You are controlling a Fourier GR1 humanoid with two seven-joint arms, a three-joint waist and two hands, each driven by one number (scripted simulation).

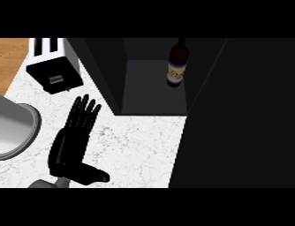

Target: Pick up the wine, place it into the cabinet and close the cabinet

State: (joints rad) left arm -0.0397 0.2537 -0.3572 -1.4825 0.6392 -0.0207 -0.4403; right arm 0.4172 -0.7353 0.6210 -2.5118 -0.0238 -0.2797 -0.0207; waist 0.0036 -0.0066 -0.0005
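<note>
1. Wine bottle (179, 64): one, dark glass with a pale label, upright inside the open cabinet (150, 88), well apart from the hand.
2. Left hand (69, 145): black fingers (84, 112) straight and open, holding nothing.
3. Counter (143, 145): white veined marble.
4. One boxy white toaster (54, 66); one brushed-metal cylinder (3, 128).

A white marbled counter top (143, 145) is bordered at the upper left by a wooden surface (0, 57). On it a toaster (54, 66) is set at the upper left, a grey metal cylinder (3, 126) at the left edge, and a dark open cabinet (153, 95) at top centre. A wine bottle (177, 64) is stood upright on the cabinet's floor.
</note>
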